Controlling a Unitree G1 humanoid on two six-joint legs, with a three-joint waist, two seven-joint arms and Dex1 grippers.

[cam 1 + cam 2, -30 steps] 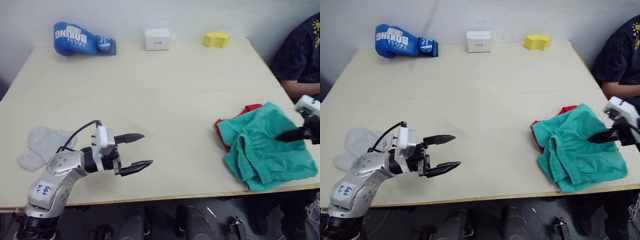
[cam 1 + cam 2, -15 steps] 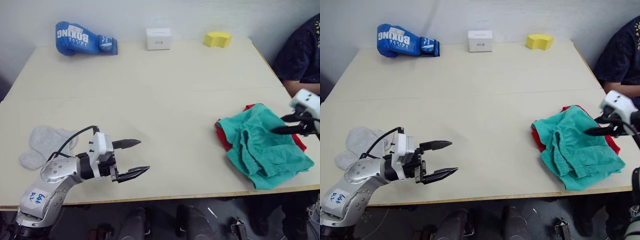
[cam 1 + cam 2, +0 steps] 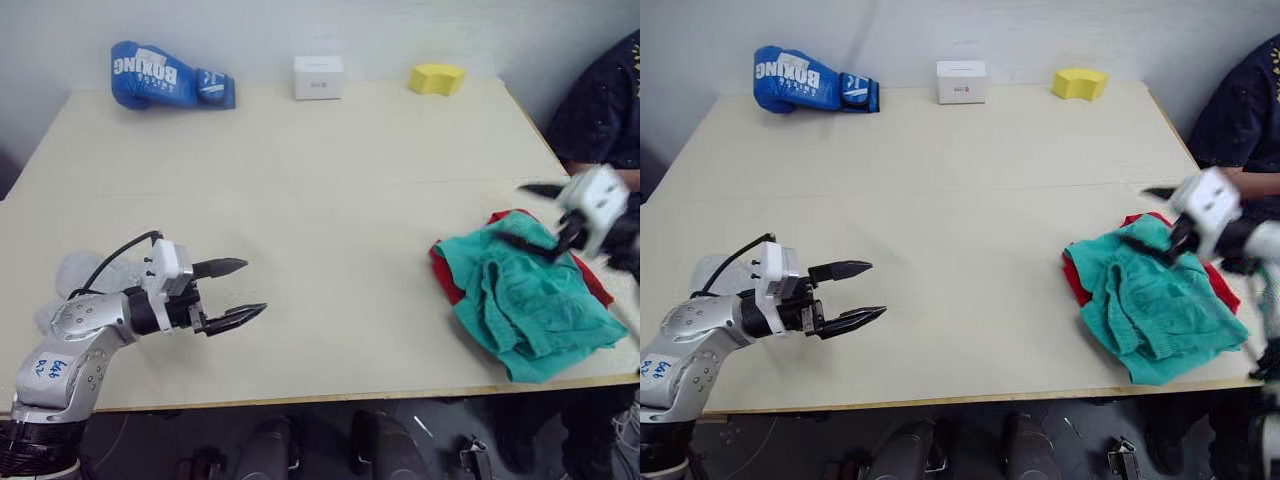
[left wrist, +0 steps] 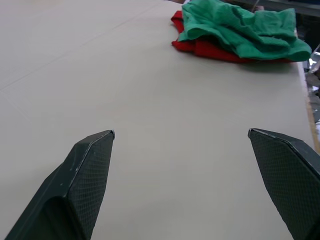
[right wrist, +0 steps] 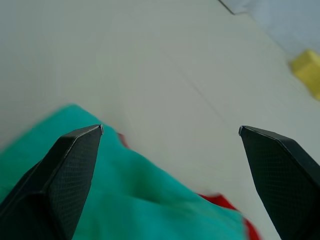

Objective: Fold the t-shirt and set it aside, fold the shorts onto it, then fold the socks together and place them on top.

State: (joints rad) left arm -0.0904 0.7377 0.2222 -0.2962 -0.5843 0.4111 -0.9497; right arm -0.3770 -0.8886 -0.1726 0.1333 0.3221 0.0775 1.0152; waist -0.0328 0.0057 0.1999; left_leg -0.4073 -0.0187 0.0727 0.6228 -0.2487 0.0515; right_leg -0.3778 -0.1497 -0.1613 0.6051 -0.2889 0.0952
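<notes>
Beneath the shorts (image 3: 525,305), t-shirt (image 3: 440,268) mostly hidden, both grippers' jaws apart.

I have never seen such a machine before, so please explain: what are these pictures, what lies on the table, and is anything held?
It is a humanoid robot with two arms. Two pictures come from its head, two from its wrists. The left gripper is open over bare table; the right gripper is open above the teal shorts, which lie on the red t-shirt. Grey socks lie behind the left arm. At the far edge: a blue boxing glove, a white box, a yellow block. Nothing is held.
</notes>
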